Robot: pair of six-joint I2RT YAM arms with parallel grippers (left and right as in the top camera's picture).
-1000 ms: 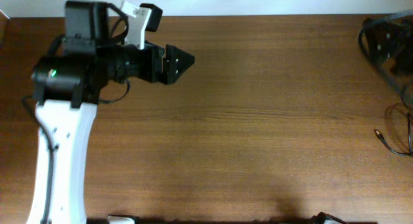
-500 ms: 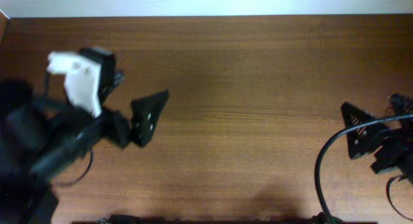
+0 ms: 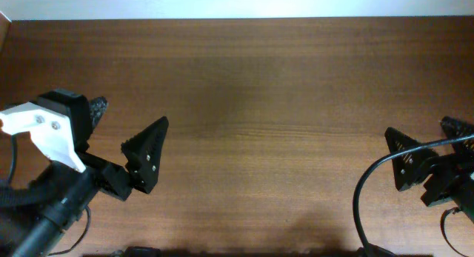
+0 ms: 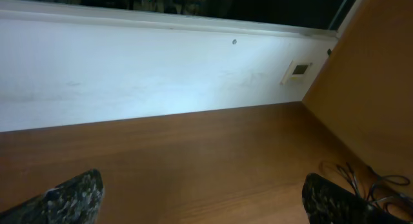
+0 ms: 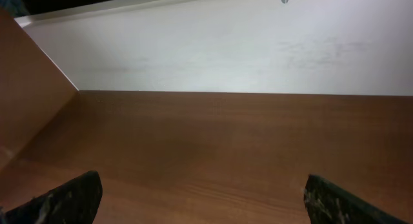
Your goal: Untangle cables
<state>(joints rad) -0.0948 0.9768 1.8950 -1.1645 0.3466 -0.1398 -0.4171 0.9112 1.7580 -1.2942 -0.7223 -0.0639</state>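
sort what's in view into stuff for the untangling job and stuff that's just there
For the job: cables, left gripper, right gripper, both open.
Just there: wall plate, table.

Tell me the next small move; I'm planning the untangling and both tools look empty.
Probably swing the right tool toward the right side of the table. The cables show only at the lower right of the left wrist view; the right wrist view shows bare wood. Both it and the left tool are open, holding nothing.
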